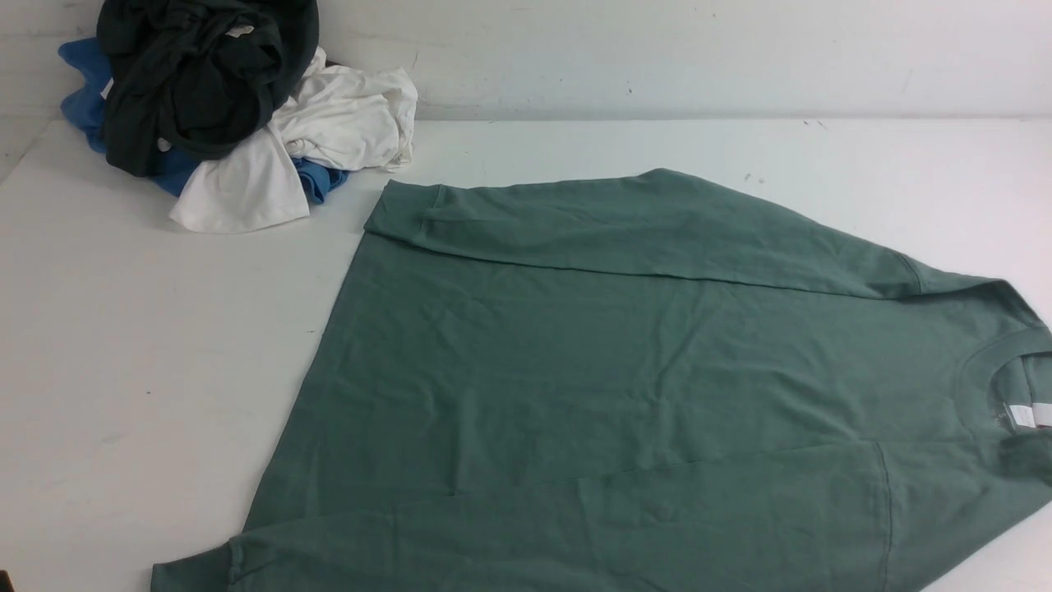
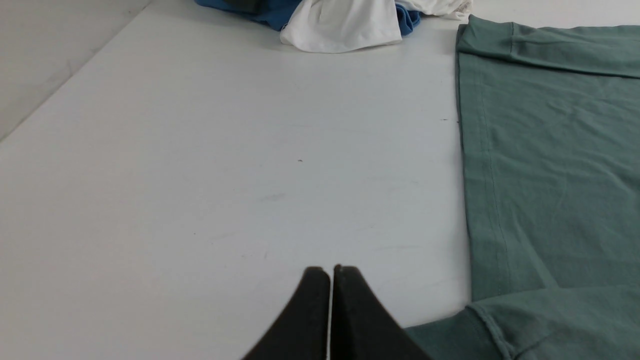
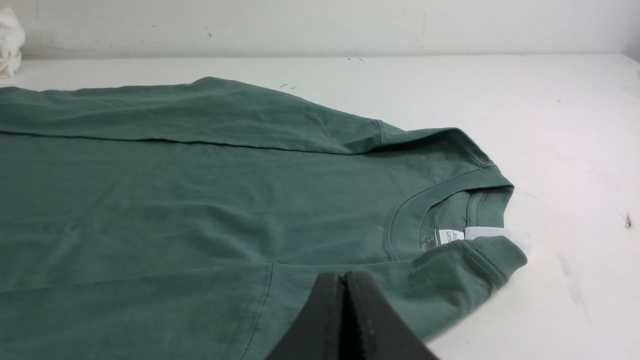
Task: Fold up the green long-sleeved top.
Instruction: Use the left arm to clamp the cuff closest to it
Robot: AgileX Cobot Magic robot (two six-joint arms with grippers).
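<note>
The green long-sleeved top (image 1: 616, 370) lies flat on the white table (image 1: 123, 370), hem to the left, ribbed neck (image 1: 986, 362) with its white label (image 1: 1022, 415) at the right edge. Both sleeves are folded in along the body, one along the far side, one along the near side. Neither gripper shows in the front view. My left gripper (image 2: 331, 270) is shut and empty over bare table, just beside the top (image 2: 550, 150) near its hem and near cuff. My right gripper (image 3: 345, 275) is shut, nothing in it, over the top (image 3: 200, 200) near the label (image 3: 452, 235).
A pile of clothes sits at the far left corner: a blackish-green garment (image 1: 205, 74) on top, white ones (image 1: 329, 123) and a blue one (image 1: 82, 90) under it. The pile's edge shows in the left wrist view (image 2: 345, 25). A white wall (image 1: 657, 49) runs behind the table.
</note>
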